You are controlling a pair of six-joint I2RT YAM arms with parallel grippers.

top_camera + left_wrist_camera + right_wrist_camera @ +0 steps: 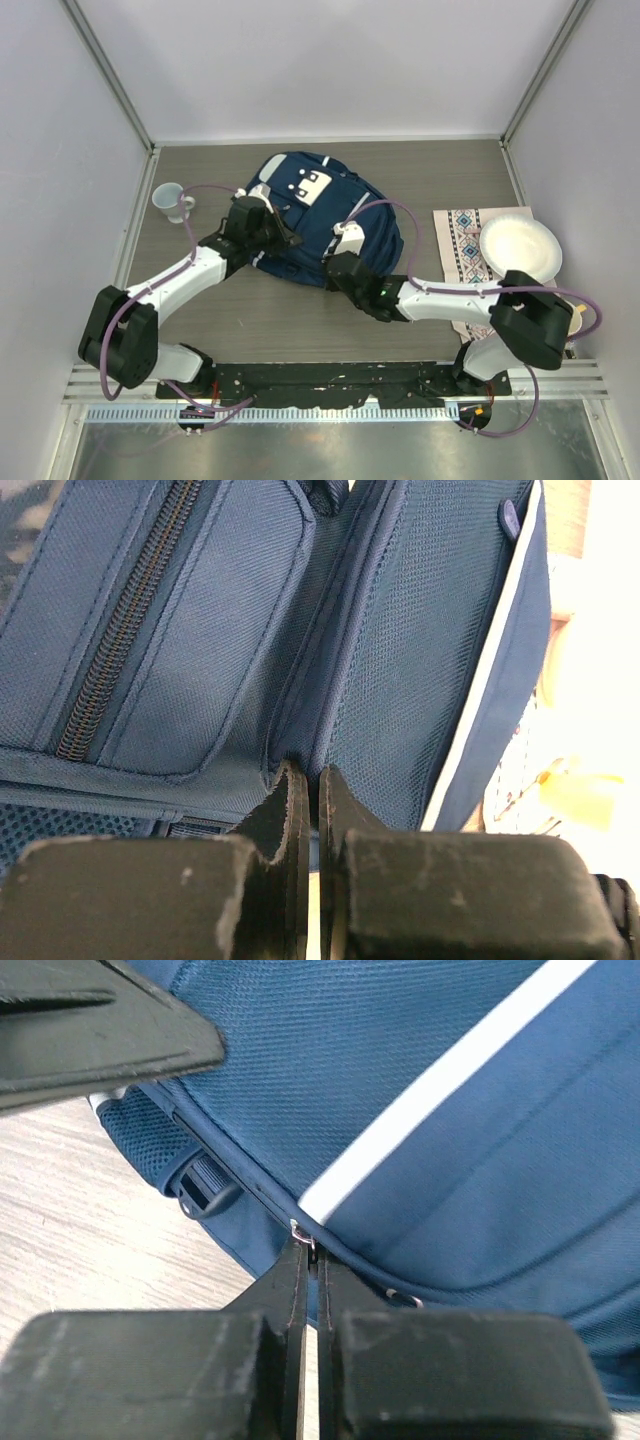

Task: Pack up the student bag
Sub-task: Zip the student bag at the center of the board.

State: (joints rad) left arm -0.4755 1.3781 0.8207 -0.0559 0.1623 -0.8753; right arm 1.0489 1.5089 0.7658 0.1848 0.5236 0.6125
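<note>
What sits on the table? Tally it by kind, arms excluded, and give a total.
Backpack: 1
Cup: 1
Plate: 1
Patterned mat: 1
Total: 4 clearly seen; a yellowish item beyond the backpack is too blurred to name.

white cup (168,198), plate (520,248), patterned mat (462,245), perhaps cloth

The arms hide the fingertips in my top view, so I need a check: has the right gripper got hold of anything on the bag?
Observer: Yes, the right gripper is shut on a small metal zipper pull at the student bag's seam.
Operator: And the left?
Observer: The left gripper is shut, pinching a fold of the bag's fabric.
Operator: Anything open beside it?
Observer: No, the zipper beside it looks closed.
</note>
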